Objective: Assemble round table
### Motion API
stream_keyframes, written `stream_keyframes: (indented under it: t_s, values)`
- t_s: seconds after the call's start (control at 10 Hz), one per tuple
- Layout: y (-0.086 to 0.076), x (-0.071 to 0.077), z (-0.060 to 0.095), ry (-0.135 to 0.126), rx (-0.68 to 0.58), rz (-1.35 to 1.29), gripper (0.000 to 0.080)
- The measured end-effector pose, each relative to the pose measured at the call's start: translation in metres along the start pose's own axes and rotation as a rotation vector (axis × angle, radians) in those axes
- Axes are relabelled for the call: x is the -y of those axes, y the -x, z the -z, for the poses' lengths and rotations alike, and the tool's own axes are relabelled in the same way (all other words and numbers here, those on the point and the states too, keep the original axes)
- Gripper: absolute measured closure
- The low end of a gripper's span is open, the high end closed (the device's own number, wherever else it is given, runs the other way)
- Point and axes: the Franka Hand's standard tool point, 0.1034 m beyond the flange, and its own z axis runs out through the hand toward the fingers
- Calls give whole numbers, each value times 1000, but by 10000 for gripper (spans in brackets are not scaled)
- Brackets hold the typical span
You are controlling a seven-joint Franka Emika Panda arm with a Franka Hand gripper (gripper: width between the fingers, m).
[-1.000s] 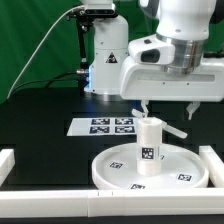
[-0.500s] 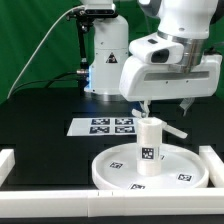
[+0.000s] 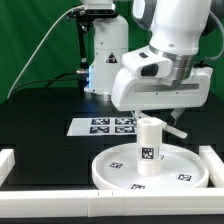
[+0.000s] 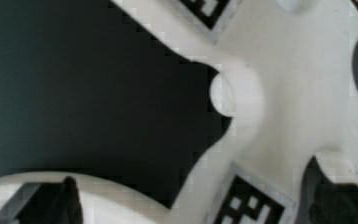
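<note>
The large rimmed round disc (image 3: 120, 172) lies at the front of the table, with the short thick cylinder leg (image 3: 149, 145) standing upright on its middle. The small cross-shaped foot piece (image 3: 174, 130) lies just behind the disc, toward the exterior view's right. My gripper (image 3: 162, 118) hangs low over the foot piece, mostly hidden by the hand. In the wrist view the foot piece (image 4: 265, 110) fills the right half of the picture close up. My dark fingertips (image 4: 60, 200) stand wide apart on either side of it, open, and I cannot tell if they touch it.
The marker board (image 3: 105, 126) lies flat behind the disc. White border rails stand at the exterior view's left (image 3: 8, 160), front (image 3: 60, 205) and right (image 3: 212, 160). The arm's base (image 3: 105, 60) stands at the back.
The hand has moved down and toward the exterior view's left, closer over the foot piece. The disc and leg have not moved.
</note>
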Motion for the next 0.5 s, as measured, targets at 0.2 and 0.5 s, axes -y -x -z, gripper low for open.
stream_keyframes:
  t_s: [0.2,0.5]
  values:
    - [-3,0,5,0,-13,0,406]
    - [-5,-3,8,-2,-14,7,437]
